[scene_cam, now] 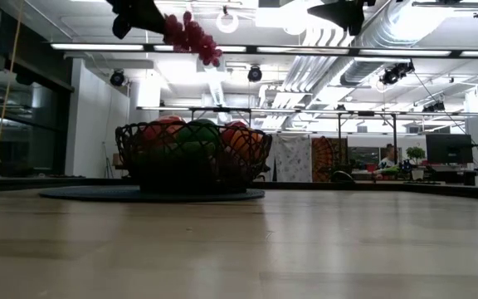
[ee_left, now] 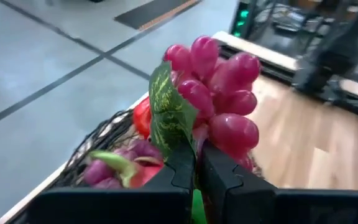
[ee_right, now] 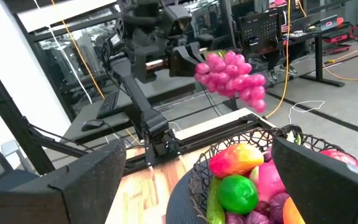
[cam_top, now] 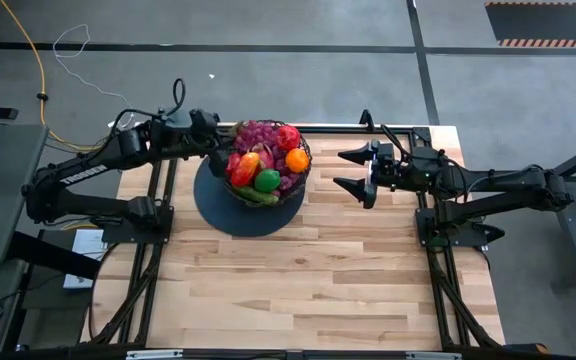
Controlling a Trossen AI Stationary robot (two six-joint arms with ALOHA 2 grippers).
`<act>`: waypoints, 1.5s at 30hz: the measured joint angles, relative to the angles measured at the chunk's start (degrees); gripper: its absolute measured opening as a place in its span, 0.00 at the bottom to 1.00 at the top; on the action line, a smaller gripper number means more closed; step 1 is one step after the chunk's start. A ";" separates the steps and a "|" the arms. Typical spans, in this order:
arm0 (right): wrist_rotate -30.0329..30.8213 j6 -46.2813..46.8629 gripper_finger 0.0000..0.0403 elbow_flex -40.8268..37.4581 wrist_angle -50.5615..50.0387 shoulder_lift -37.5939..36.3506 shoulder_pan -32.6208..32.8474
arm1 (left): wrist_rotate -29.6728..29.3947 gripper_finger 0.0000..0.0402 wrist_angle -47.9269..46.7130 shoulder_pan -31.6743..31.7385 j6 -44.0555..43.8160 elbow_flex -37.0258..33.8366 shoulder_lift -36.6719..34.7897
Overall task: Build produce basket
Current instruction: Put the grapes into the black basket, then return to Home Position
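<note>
The black wire basket stands on a flat dark disc at the table's far middle. It holds a red fruit, an orange, a green round fruit, a cucumber and a red-yellow fruit. My left gripper is shut on a bunch of purple grapes, held high above the basket's left rim; the bunch also shows in the low view. My right gripper is open and empty, high above the table to the right of the basket. My left gripper pinches the grape bunch between its two fingers at its stem end, by the green leaf. The fingers come slanting down from the table's left. The bunch sticks out past the fingertips and droops, lifted clear above the basket.
Bare wooden table top lies in front of the basket and disc. The black frame rails run along the table's left and right sides.
</note>
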 joint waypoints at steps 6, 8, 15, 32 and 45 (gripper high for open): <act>0.01 -0.01 0.97 0.00 -0.04 0.01 0.01 | -8.23 0.00 0.45 0.02 -1.82 -5.01 -0.97; 0.02 -0.01 0.97 0.00 -0.06 0.00 0.00 | -9.95 0.00 0.43 0.02 -1.86 -6.91 -0.86; 0.06 -0.01 0.97 0.00 -0.15 0.01 0.00 | -16.13 0.00 0.87 0.02 -7.00 -15.08 -0.90; 0.12 -0.01 0.97 0.00 -0.17 0.01 0.02 | -21.33 0.17 9.74 0.28 -15.35 -23.25 -0.86; 0.08 -0.01 0.97 0.00 -0.04 0.01 0.01 | -7.65 0.62 9.44 2.71 -12.12 -14.42 -1.82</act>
